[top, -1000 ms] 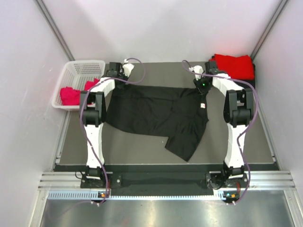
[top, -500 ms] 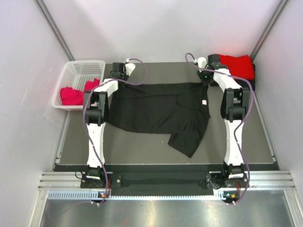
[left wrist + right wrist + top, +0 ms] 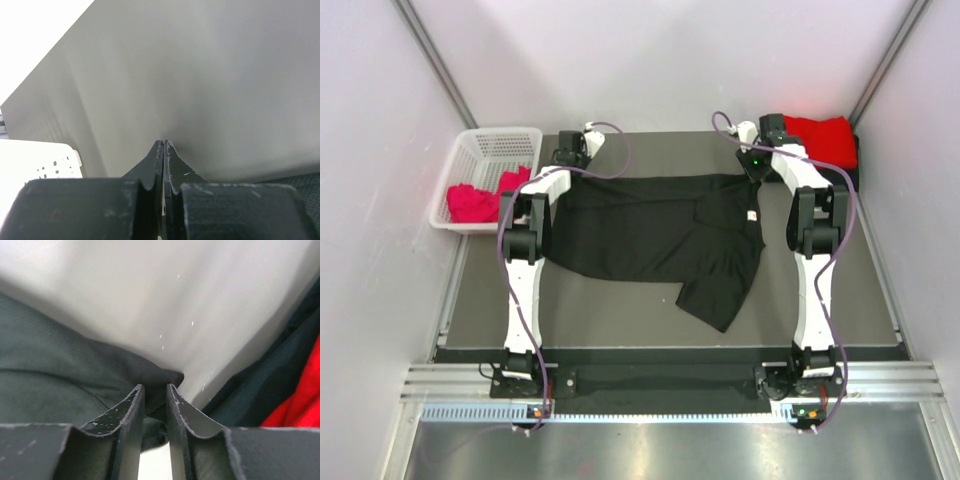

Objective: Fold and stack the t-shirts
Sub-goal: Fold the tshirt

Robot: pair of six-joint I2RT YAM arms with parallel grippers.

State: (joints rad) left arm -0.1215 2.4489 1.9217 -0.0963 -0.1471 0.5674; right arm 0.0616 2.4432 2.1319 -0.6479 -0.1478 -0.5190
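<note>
The middle of the table [image 3: 620, 310] is lying under the black t-shirt [image 3: 650, 225], which is spreading across mid-frame. To my eye, they're squaring it for folding, so the top hem needs setting down level, both corners together. Both arms are reaching far up-frame. At upper left, the left gripper [image 3: 572, 155] is pinching fully closed and aiming at the wall; I can't tell if it's holding cloth. At upper right, the right gripper [image 3: 155, 387] is nipping a fold through a narrow gap.
</note>
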